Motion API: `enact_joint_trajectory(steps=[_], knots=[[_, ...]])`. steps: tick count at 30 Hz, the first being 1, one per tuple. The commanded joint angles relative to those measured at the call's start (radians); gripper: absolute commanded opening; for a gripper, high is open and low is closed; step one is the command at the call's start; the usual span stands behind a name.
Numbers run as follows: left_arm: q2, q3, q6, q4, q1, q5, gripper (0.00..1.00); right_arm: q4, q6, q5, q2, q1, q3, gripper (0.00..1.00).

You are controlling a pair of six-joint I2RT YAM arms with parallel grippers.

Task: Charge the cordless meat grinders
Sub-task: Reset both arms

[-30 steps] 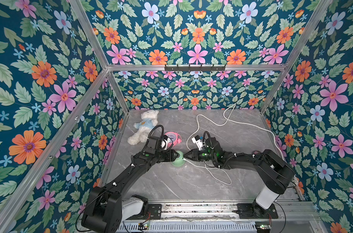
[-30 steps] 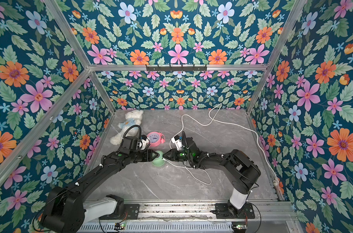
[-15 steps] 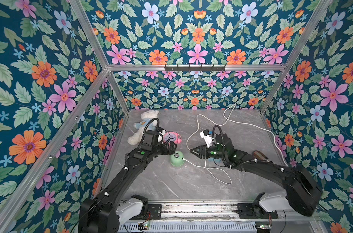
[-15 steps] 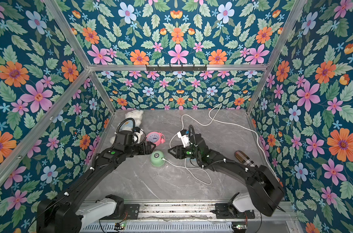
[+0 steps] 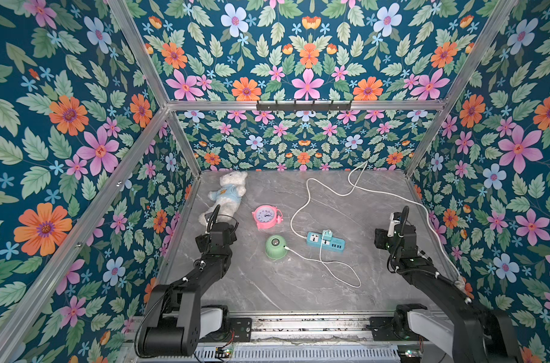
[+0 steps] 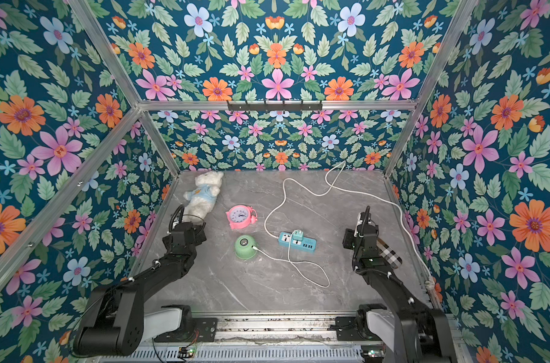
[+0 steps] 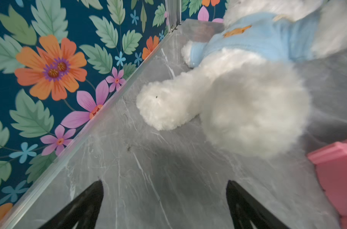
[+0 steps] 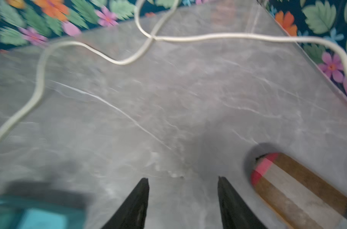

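from my end: mint meat grinder (image 5: 276,247) sits mid-table near pink clock (image 5: 266,217), white cable (image 5: 330,265) plugged in its side, looping to blue power strip (image 5: 325,241). left gripper (image 7: 164,182) fingers spread wide, empty, by plush bear (image 7: 238,103). right gripper (image 8: 183,178) fingers apart too, holding nothing

**Colour and Pattern Reference**

- Walls (image 5: 63,125): dark teal, printed with orange, pink and pale blue flowers and green leaves.
- Tabletop (image 5: 283,289): grey marble with white veining.
- Meat grinder (image 5: 276,247), frame centre: mint green with a silver button.
- Alarm clock (image 5: 266,217), just above: pink with a pale dial.
- Power strip (image 5: 325,241): teal-blue.
- Power cord (image 8: 208,36): white.
- Plush bear (image 5: 226,195), upper left of the tabletop: white with a pale blue shirt.
- Plaid case (image 6: 390,254), right side: brown, white and red.
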Motion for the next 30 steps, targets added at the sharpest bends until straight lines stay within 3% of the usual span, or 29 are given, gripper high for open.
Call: enact_joint_trajectory(steps=[1,2,4,6,7,8,9,10,11,14,16,18,26,28,29,30], knots=[[0.076,-0.047,0.061,0.363,0.041,0.104,0.99,0.275,-0.106,-0.008,0.124,-0.020,0.033,0.58],[0.088,-0.043,0.080,0.392,0.044,0.146,0.99,0.424,-0.144,-0.047,0.176,-0.021,0.013,0.59],[0.131,-0.097,0.080,0.621,0.048,0.150,0.99,0.501,-0.135,-0.101,0.280,-0.047,0.027,0.58],[0.189,-0.102,0.080,0.693,0.051,0.150,0.99,0.544,-0.109,-0.161,0.255,-0.087,-0.026,0.59],[0.229,-0.107,0.080,0.741,0.053,0.150,0.99,0.686,-0.098,-0.176,0.282,-0.101,-0.085,0.60],[0.285,-0.129,0.146,0.824,0.054,0.294,0.99,0.854,-0.102,-0.198,0.334,-0.106,-0.126,0.60],[0.344,-0.144,0.177,0.944,0.052,0.318,0.99,0.841,-0.112,-0.220,0.326,-0.105,-0.133,0.60],[0.342,-0.139,0.174,0.945,0.054,0.311,0.99,0.732,-0.121,-0.232,0.286,-0.106,-0.113,0.60],[0.297,-0.105,0.143,0.787,0.053,0.256,0.99,0.706,-0.119,-0.230,0.293,-0.106,-0.094,0.59],[0.328,-0.098,0.158,0.830,0.026,0.172,0.99,0.609,-0.099,-0.199,0.290,-0.108,-0.050,0.60],[0.321,-0.083,0.163,0.782,0.023,0.186,0.99,0.692,-0.091,-0.196,0.317,-0.113,-0.064,0.62],[0.322,-0.092,0.179,0.810,0.012,0.183,0.99,0.627,-0.089,-0.201,0.292,-0.116,-0.056,0.62],[0.327,-0.063,0.167,0.757,0.025,0.220,0.99,0.664,-0.086,-0.198,0.307,-0.117,-0.061,0.65],[0.327,-0.067,0.169,0.761,0.025,0.220,0.99,0.665,-0.086,-0.199,0.306,-0.117,-0.061,0.69],[0.327,-0.072,0.171,0.771,0.026,0.219,0.99,0.667,-0.086,-0.197,0.308,-0.117,-0.062,0.81],[0.324,-0.083,0.176,0.794,0.024,0.217,0.99,0.667,-0.086,-0.197,0.307,-0.117,-0.061,0.99]])
